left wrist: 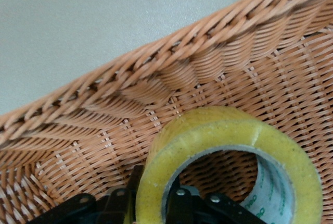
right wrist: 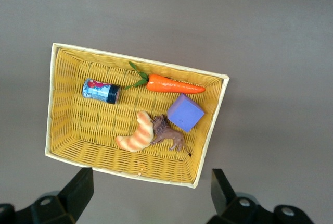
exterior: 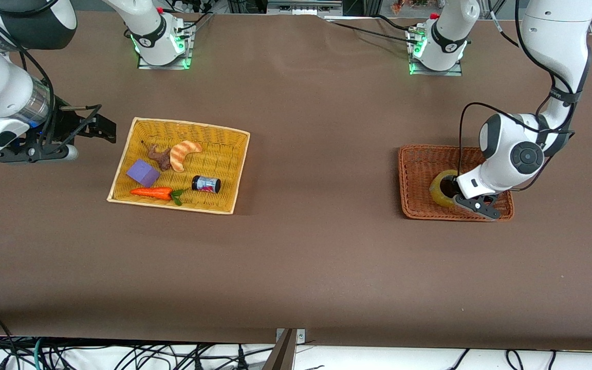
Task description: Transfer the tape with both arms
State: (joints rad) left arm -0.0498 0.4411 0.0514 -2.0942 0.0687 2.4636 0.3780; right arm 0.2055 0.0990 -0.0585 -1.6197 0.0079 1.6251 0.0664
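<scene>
Brown cloth-covered table (exterior: pixel 306 257), contents listed from the front camera's edge toward the arm bases.

1. Orange-brown wicker basket (exterior: pixel 414 205), at the left arm's end of the table. Holds the roll of clear yellowish packing tape (exterior: pixel 437 191), lying flat inside the basket near one woven wall.
2. Left gripper (exterior: pixel 452 194), black, two-fingered, lowered into this basket. One finger sits inside the roll's core hole, the other against the outer face; the jaws are nearly together, pinching the roll's wall (left wrist: pixel 151 193). Roll rests on the basket floor.
3. Pale yellow rectangular wicker tray (exterior: pixel 121 198), toward the right arm's end. Contents, near to far: orange toy carrot with green leaves (exterior: pixel 152 192); small black-capped cylindrical jar (exterior: pixel 206 184) lying on its side; purple cube (exterior: pixel 143 172); brown toy animal (exterior: pixel 160 156); striped tan croissant (exterior: pixel 183 153).
4. Right gripper (exterior: pixel 102 128), black, hanging above the table just beside the yellow tray, waiting. Jaws spread wide, nothing between them (right wrist: pixel 151 198).
</scene>
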